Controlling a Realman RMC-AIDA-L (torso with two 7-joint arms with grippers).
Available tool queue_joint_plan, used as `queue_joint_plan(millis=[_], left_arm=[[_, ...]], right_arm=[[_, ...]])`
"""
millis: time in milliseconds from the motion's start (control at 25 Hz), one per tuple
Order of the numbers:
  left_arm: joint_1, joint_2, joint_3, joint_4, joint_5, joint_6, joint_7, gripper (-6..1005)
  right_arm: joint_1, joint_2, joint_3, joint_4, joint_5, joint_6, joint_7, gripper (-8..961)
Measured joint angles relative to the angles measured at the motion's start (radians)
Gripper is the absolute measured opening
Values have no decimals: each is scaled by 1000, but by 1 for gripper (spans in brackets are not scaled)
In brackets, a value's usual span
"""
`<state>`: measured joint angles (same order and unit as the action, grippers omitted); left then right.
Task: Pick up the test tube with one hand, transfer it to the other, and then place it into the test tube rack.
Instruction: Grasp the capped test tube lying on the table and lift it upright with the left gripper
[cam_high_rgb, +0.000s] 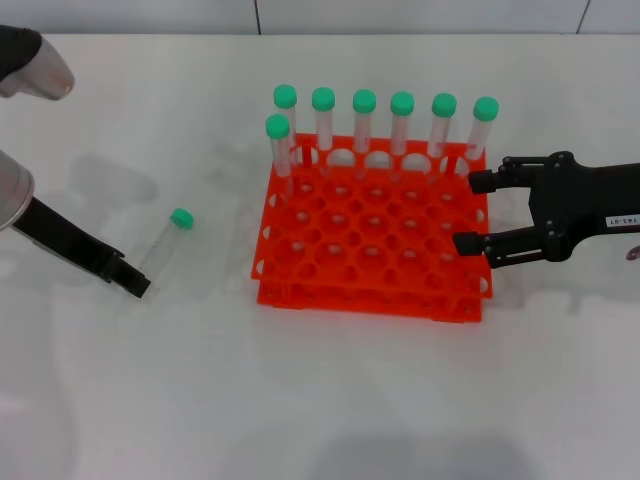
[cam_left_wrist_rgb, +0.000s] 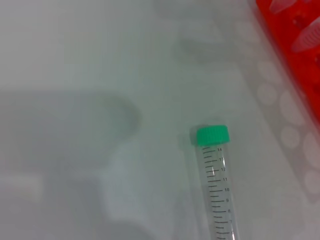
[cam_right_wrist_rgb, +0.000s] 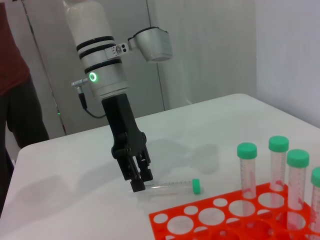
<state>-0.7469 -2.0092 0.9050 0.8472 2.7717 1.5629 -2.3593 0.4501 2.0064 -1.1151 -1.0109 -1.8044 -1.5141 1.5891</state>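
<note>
The test tube (cam_high_rgb: 163, 245), clear with a green cap, lies flat on the white table left of the orange test tube rack (cam_high_rgb: 370, 300). It also shows in the left wrist view (cam_left_wrist_rgb: 216, 180) and the right wrist view (cam_right_wrist_rgb: 172, 187). My left gripper (cam_high_rgb: 135, 284), black and unlabelled, is low over the table with its tip at the tube's bottom end, as the right wrist view (cam_right_wrist_rgb: 138, 186) shows. My right gripper (cam_high_rgb: 472, 212), with the white label, is open and empty at the rack's right edge.
Several other green-capped tubes (cam_high_rgb: 363, 120) stand in the rack's back row and left side. The rack also shows in the left wrist view (cam_left_wrist_rgb: 295, 55) and the right wrist view (cam_right_wrist_rgb: 200, 220). A person stands beyond the table's left end.
</note>
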Motion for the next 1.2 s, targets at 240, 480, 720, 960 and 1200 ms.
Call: queue_joint_plan(millis=[240, 480, 720, 960, 1200], left_arm=[[-12, 0, 0, -32, 1, -11, 0, 488], [-12, 0, 0, -35, 8, -22, 0, 486], [-12, 0, 0, -36, 9, -27, 1, 367], [-12, 0, 0, -37, 9, -36, 3, 348], [-12, 0, 0, -37, 9, -39, 5, 341]], right_arm=[[-1, 0, 0, 0, 0, 2, 0, 838], [-1, 0, 0, 0, 0, 6, 0, 837], [-1, 0, 0, 0, 1, 8, 0, 836], [-1, 0, 0, 0, 1, 9, 0, 836], [0, 0, 0, 0, 1, 10, 0, 835]])
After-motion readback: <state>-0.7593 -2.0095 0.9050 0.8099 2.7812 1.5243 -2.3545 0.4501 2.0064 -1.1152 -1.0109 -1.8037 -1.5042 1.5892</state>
